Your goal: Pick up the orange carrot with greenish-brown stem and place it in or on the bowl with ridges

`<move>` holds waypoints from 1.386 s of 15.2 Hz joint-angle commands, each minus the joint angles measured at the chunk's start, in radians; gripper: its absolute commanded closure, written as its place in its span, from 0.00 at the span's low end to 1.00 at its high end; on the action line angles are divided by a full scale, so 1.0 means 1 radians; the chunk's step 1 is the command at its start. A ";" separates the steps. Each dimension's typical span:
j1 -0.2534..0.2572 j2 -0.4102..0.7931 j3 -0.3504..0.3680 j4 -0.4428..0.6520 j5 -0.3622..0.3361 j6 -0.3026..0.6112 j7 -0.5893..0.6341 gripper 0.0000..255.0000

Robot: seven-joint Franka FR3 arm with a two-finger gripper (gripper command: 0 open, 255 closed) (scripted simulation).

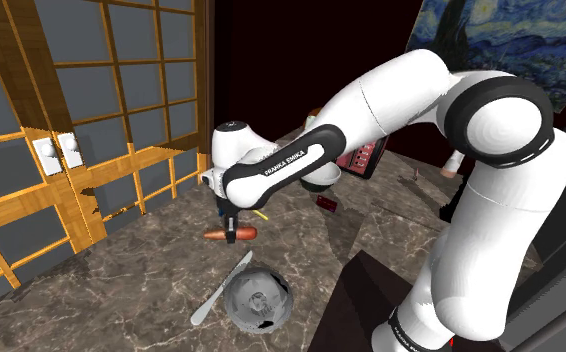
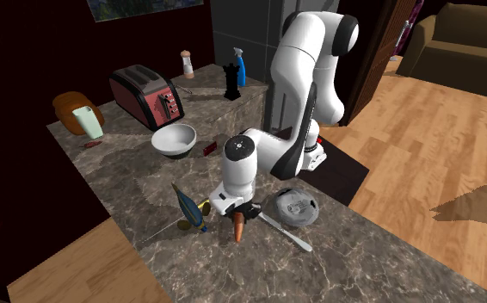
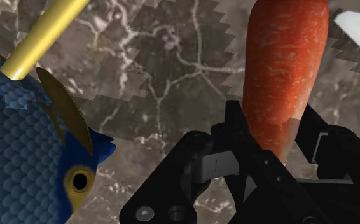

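Gripper point(image 1: 233, 226) is seen clamped on the orange carrot point(image 1: 216, 235) close to the marble counter point(image 1: 151, 270), mid-frame in the shoulder view, so the grasp is judged done, with lift and placement in the grey bowl point(image 1: 256, 298), lower middle, left.

The words "FRANKA EMIKA" run in white capitals along the dark band of the arm point(image 1: 283, 163) (read in the shoulder view). No other lettering is legible.

Marble counter point(image 2: 362, 250) carries carrot point(image 2: 237, 229), knife point(image 2: 286, 232) and toaster point(image 2: 145, 95).
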 commanded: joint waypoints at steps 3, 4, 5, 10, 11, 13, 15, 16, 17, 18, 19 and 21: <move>-0.001 -0.037 0.002 0.014 0.010 -0.051 -0.007 1.00; -0.001 -0.045 0.002 0.019 0.012 -0.063 -0.009 1.00; -0.001 -0.053 0.003 0.024 0.014 -0.076 -0.011 1.00; -0.002 -0.090 0.004 0.051 0.023 -0.140 -0.019 1.00; -0.002 -0.097 0.004 0.057 0.025 -0.153 -0.021 1.00; -0.002 -0.110 0.004 0.070 0.028 -0.179 -0.023 1.00; -0.002 -0.122 0.004 0.084 0.031 -0.204 -0.026 1.00; -0.002 -0.128 0.004 0.092 0.032 -0.217 -0.027 1.00; -0.002 -0.133 0.004 0.099 0.033 -0.230 -0.028 1.00; -0.002 -0.139 0.004 0.107 0.034 -0.243 -0.030 1.00; -0.002 -0.144 0.004 0.115 0.036 -0.256 -0.031 1.00; -0.003 -0.154 0.004 0.131 0.038 -0.282 -0.033 1.00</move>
